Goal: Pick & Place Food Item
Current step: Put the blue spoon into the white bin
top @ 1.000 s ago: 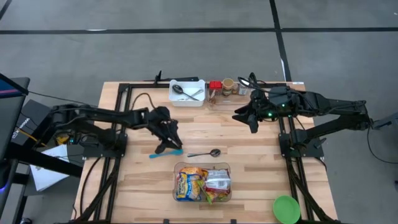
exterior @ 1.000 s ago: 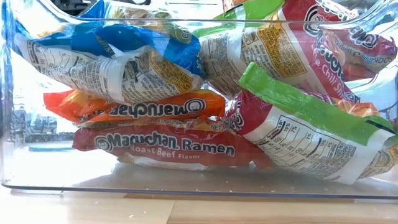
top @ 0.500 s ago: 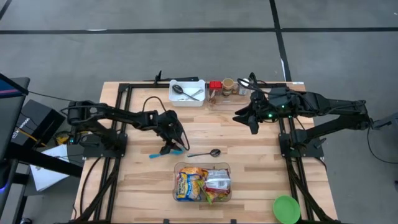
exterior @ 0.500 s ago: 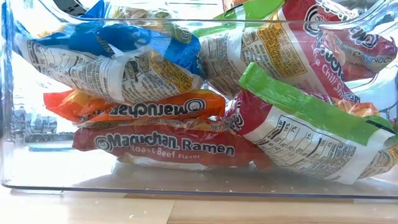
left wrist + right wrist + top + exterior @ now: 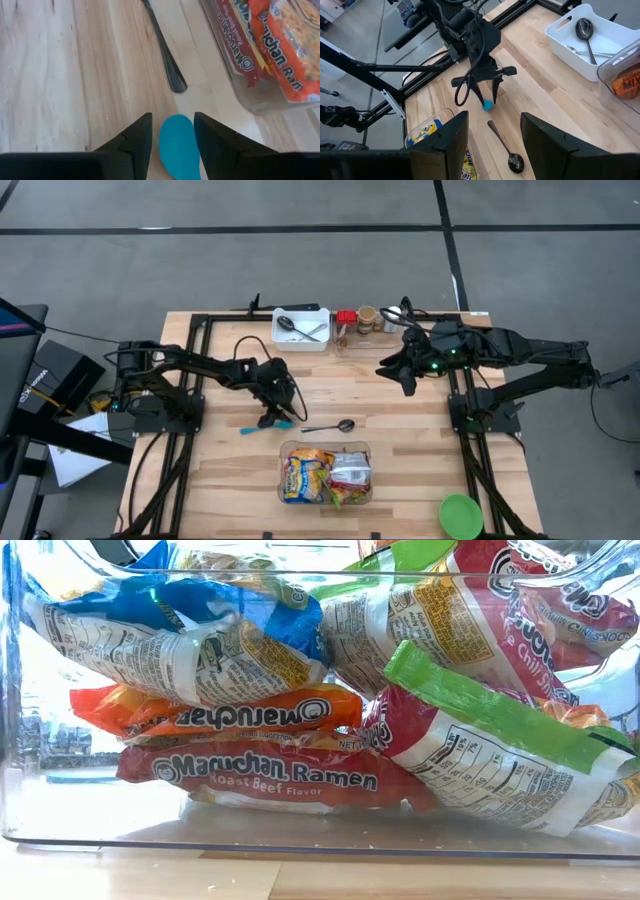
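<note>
A blue utensil [image 5: 250, 429] lies flat on the wooden table, left of a metal spoon [image 5: 330, 426]. My left gripper [image 5: 277, 418] is low over the blue utensil's rounded end [image 5: 178, 150]. It is open and slants down, with one finger on each side of that end. A clear bin [image 5: 283, 470] near the table's front edge holds several ramen packs [image 5: 260, 775], piled on one another. My right gripper [image 5: 398, 372] hangs open and raised at the far right, with nothing between its fingers.
A white tray [image 5: 276, 330] with metal spoons in it stands at the far edge. Beside it are small jars [image 5: 365, 320]. A green round thing [image 5: 460, 516] sits at the near right corner. The metal spoon lies on the wood between the bin and the tray.
My left gripper has sunk toward the table and reached a little farther toward the right edge. It now stands astride the blue utensil's rounded end. The blue utensil, the metal spoon and the bin lie as before.
</note>
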{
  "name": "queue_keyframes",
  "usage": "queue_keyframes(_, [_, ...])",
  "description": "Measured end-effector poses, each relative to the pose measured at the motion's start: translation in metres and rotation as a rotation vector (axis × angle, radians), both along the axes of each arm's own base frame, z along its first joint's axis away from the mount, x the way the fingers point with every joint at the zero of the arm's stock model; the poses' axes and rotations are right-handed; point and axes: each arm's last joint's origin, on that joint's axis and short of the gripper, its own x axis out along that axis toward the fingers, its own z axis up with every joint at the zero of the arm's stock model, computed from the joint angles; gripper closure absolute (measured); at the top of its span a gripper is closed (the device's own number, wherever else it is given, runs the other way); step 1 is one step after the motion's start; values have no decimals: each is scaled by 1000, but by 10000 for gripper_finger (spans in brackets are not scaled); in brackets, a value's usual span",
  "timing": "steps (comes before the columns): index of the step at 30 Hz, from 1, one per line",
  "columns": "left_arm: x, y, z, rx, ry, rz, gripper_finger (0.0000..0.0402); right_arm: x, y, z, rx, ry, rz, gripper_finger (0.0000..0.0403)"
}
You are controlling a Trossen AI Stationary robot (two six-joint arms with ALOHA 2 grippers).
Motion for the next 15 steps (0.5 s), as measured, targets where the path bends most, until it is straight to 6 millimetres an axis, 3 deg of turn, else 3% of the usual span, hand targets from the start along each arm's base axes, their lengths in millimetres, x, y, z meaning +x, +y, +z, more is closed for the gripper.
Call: queue_keyframes(15, [-9,2,-8,11,14,-5,270,-1,0,-1,17,15,-12,228])
